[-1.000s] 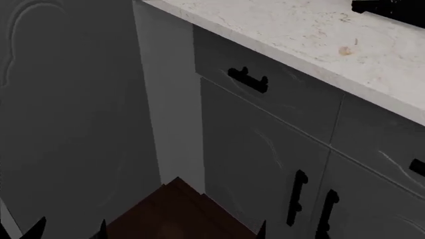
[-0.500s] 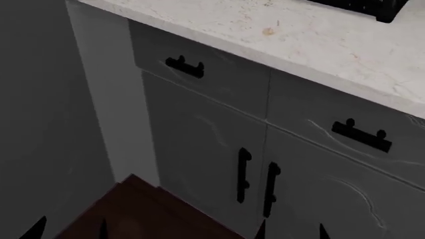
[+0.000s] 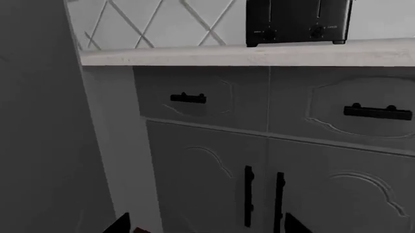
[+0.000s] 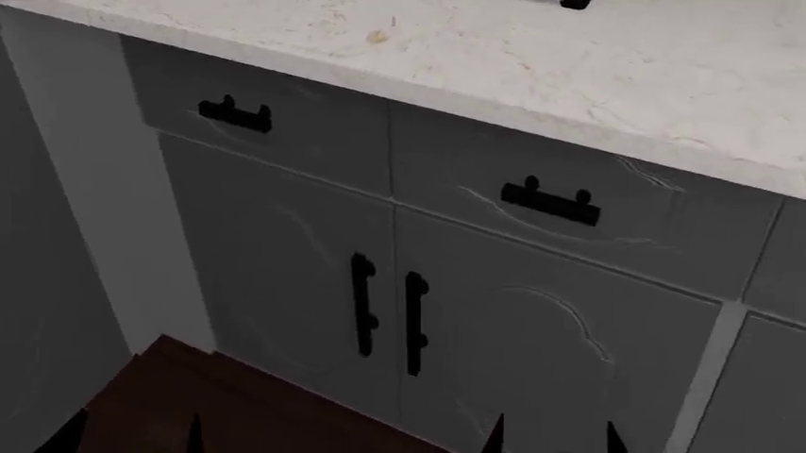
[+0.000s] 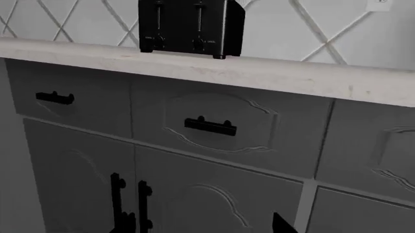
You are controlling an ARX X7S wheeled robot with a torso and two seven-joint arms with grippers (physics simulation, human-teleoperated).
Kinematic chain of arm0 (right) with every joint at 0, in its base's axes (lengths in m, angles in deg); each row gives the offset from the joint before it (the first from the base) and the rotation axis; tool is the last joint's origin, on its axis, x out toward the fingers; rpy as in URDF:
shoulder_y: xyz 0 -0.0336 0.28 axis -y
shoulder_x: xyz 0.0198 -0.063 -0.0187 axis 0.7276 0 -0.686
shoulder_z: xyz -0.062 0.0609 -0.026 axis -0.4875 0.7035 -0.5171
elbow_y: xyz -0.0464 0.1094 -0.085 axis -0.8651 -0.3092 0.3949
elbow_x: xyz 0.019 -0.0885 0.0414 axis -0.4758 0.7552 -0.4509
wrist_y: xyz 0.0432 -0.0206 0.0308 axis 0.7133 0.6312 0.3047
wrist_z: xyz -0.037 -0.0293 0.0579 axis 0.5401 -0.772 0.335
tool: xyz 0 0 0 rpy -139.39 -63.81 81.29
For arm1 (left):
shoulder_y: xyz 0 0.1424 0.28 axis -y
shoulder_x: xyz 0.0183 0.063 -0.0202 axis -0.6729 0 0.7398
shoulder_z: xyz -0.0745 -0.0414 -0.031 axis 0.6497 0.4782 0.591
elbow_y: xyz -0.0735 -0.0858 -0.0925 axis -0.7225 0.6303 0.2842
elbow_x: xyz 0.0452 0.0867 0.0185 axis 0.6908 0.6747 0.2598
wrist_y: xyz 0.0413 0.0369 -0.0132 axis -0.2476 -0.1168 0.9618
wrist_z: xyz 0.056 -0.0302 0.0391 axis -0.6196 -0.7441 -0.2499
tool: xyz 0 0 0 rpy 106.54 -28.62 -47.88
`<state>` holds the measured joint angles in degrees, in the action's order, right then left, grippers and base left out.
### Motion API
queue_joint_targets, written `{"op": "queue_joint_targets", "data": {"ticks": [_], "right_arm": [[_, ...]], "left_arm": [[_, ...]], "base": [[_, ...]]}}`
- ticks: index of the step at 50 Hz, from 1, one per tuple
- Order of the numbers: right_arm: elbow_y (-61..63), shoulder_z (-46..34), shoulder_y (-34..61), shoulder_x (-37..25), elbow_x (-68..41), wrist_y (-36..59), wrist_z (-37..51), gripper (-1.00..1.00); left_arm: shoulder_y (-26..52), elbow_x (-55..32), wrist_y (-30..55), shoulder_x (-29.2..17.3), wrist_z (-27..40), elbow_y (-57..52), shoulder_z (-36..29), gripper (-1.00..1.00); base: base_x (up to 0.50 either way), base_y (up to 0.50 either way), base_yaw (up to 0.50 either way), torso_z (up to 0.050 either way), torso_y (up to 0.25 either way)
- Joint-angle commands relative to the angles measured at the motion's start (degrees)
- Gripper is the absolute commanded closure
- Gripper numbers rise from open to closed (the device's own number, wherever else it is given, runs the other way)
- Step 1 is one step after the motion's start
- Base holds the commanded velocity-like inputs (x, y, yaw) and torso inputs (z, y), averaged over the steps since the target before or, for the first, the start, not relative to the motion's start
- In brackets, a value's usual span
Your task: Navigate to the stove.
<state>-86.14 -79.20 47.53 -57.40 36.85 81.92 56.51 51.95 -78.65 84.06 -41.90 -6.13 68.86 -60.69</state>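
The stove is out of view in every frame. I face grey cabinets (image 4: 504, 311) with black bar handles under a white speckled counter (image 4: 592, 66). Only the dark fingertips of my left gripper (image 4: 132, 440) and right gripper (image 4: 554, 440) show at the head view's lower edge. In each pair the tips stand apart with nothing between them. The left wrist view shows its gripper (image 3: 204, 228) open in front of the cabinet doors. The right wrist view shows its gripper (image 5: 202, 228) open in the same way.
A black toaster (image 5: 191, 26) stands on the counter against a white diamond-pattern wall (image 5: 311, 29); it also shows in the left wrist view (image 3: 298, 22). A tall grey panel (image 3: 39, 121) stands close on the left. Dark brown floor (image 4: 226, 406) lies below.
The head view has swung right along the cabinets. The tall grey panel and left drawer handle slid left, a second drawer and further doors came in, and the black thing on the counter almost left view at the top edge.
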Motion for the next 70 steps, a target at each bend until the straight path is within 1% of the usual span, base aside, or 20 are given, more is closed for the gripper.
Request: {"op": "queue_joint_targets", "data": {"ticks": [1,32,58,70], "right_arm": [[0.2,-0.3,-0.1,-0.2,-0.1,-0.1,0.3,-1.00],[0.3,-0.8,0.2,-0.6,-0.6,0.4,1.3,-1.00],[0.1,-1.4,0.1,-1.0,-0.5,-1.6,1.7,-1.00],[-1.3,-1.9,0.8,-0.9,-0.9,-2.2,1.3,-1.00]], "left_arm": [[-0.2,-0.1,0.1,-0.3,0.3,-0.5,-0.2,-1.00],[0.2,-0.7,-0.4,-0.7,0.7,0.2,-0.8,-1.00],[0.2,-1.2,-0.5,-1.2,1.2,0.0,-1.3,-1.00],[0.4,-1.4,-0.5,-1.3,1.4,0.3,-1.5,-1.00]], "base": [[-0.07,0.15,-0.50,0.000,0.000],[-0.05,0.16,-0.50,0.000,0.000],[-0.02,0.16,-0.50,0.000,0.000],[0.00,0.00,-0.02,0.000,0.000]]}}
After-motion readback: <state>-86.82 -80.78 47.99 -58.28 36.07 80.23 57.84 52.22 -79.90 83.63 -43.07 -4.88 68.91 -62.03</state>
